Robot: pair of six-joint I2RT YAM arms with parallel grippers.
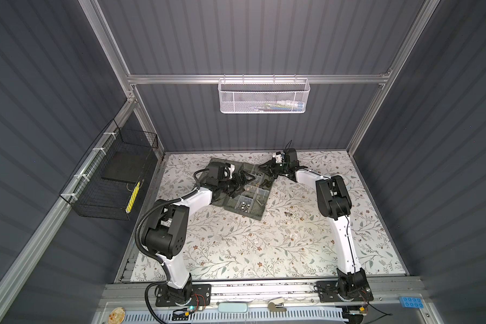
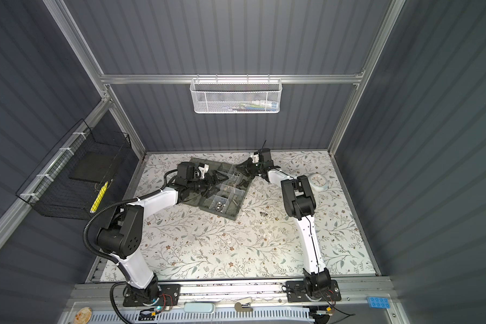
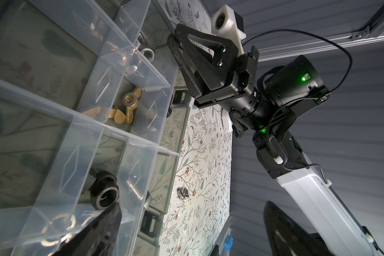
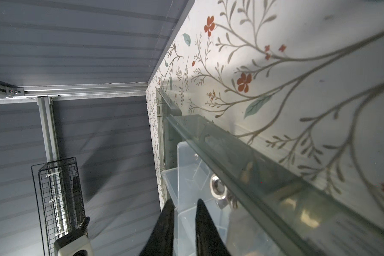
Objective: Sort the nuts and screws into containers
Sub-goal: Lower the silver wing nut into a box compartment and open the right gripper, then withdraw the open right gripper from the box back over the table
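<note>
Right gripper (image 4: 185, 204), jaws narrowly parted and empty, hangs over the box (image 1: 247, 216) near the table's (image 1: 236, 252) far edge, seemingly releasing among the nuts (image 4: 218, 190); left gripper (image 3: 193, 208) gapes wide over it.

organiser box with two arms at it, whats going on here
Hardware is being sorted into the open organiser box. The right claw hangs over the box's far end near a silver nut, its jaws slightly apart and empty. The left claw, wide open and empty, is by the brass wing nuts and black nuts already sorted inside. One small metal piece lies loose on the table beside the box.
</note>
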